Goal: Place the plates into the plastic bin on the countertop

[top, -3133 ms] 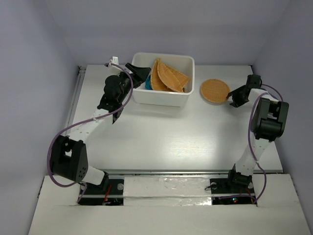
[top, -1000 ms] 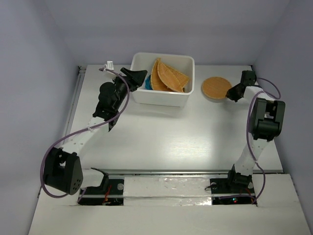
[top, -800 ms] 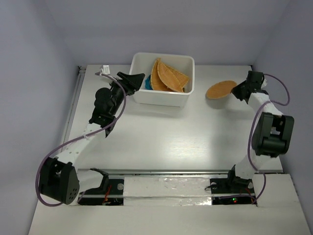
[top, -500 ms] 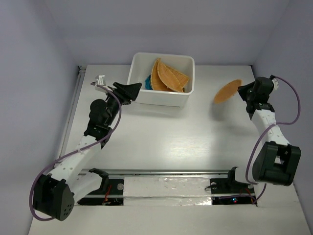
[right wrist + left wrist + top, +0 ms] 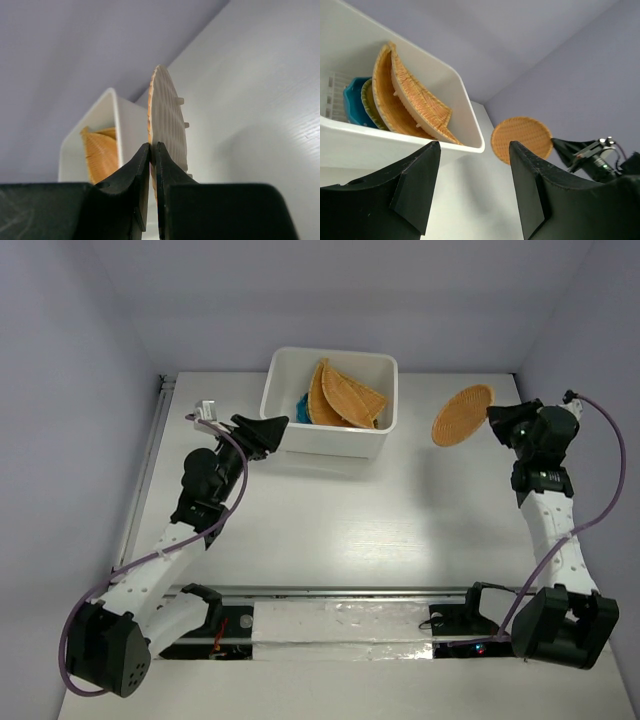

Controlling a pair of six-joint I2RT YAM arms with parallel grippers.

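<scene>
Right arm (image 5: 550, 520) has lifted round wicker plate (image 5: 462, 415) off countertop (image 5: 350, 510), right claw (image 5: 490, 413) pinching its rim, left claw (image 5: 278, 425) spread empty.

The round wicker plate (image 5: 462, 415) — off the countertop (image 5: 330, 510), aloft in the right claw (image 5: 491, 412).

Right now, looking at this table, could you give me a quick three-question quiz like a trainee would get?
1. What is the right hand holding?
2. True or false: the left hand is open and empty.
3. Where is the teal plate? A) in the white bin B) in the left hand C) in the right hand

Key: 1. A round wicker plate, pinched by its rim and held on edge in the air. 2. True. 3. A.
</scene>
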